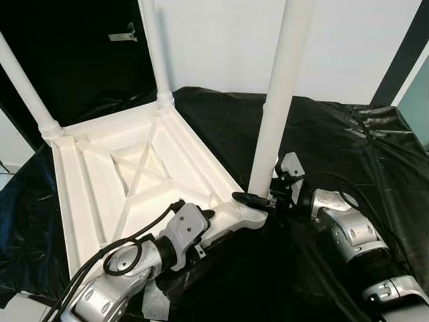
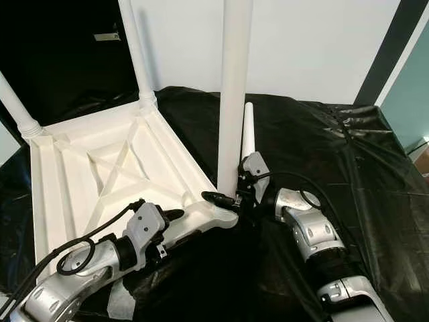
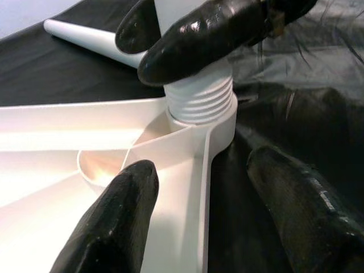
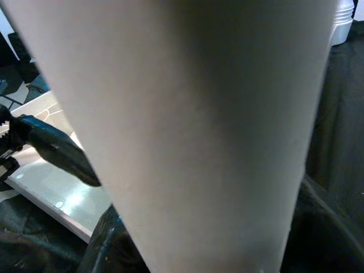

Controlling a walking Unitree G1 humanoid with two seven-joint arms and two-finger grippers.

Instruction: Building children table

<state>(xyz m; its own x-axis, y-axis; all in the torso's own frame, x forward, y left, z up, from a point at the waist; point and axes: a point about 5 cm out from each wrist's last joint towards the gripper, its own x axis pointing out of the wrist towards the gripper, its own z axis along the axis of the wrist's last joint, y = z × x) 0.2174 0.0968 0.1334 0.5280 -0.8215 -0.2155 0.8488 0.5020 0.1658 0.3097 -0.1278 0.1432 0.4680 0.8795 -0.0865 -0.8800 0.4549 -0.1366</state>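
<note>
The white children's table (image 1: 100, 181) lies upside down on a black sheet. Two legs (image 1: 153, 47) (image 1: 23, 87) stand upright in its far corners. A third leg (image 1: 278, 100) stands in the near right corner, and its threaded end (image 3: 199, 99) sits in the corner socket. My right gripper (image 1: 258, 199) is shut on this leg just above the thread, with its fingers (image 3: 210, 34) wrapped round it. My left gripper (image 3: 202, 165) is open and straddles the table's near rim beside that corner. A fourth leg (image 2: 247, 127) lies loose on the sheet behind.
The black sheet (image 1: 335, 134) covers the whole work surface and is wrinkled at the right. Behind it stand a white wall and, to the left, a dark panel. A scrap of white paper (image 1: 157, 298) lies under my left arm.
</note>
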